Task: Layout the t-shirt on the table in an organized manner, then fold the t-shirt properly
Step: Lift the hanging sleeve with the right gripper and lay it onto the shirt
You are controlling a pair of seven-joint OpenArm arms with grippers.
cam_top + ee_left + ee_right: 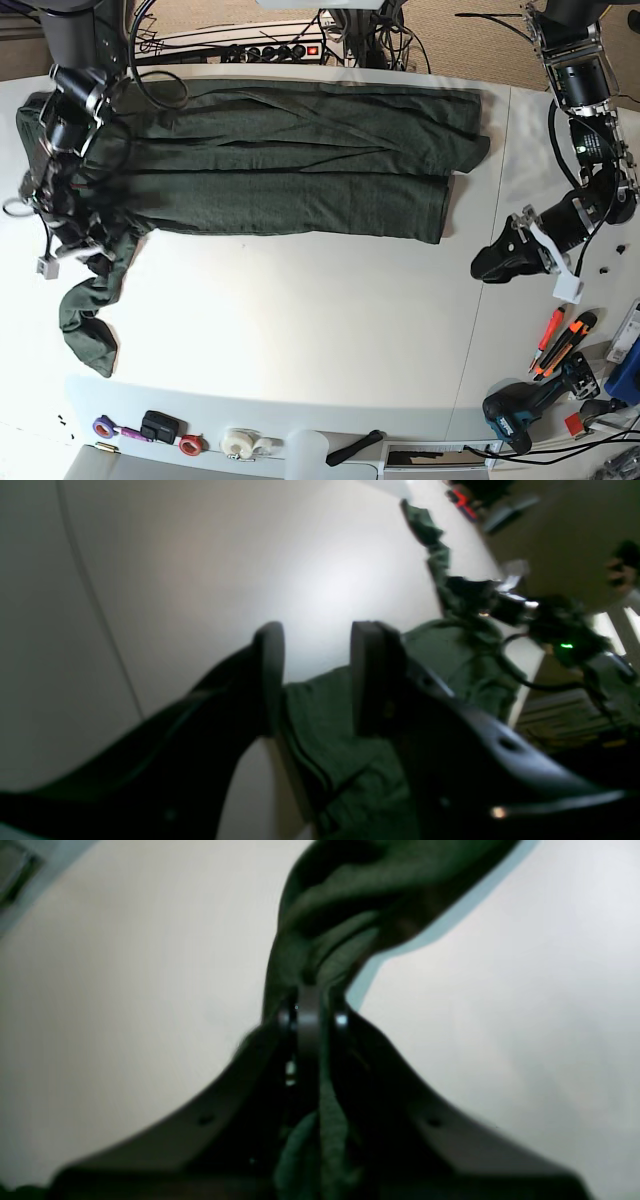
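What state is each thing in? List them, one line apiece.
t-shirt: spread along the table's far side, folded lengthwise, one sleeve trailing toward the near edge.
table: white, bare in the middle, tools along its near edge.
right gripper: shut on the t-shirt, fabric bunched between the jaws.
left gripper: open, holding nothing, near the shirt's edge.

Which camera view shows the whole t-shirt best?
The base view: the t-shirt lies spread across the table. The left wrist view shows only a part; the right wrist view shows bunched fabric pinched in the right claw.
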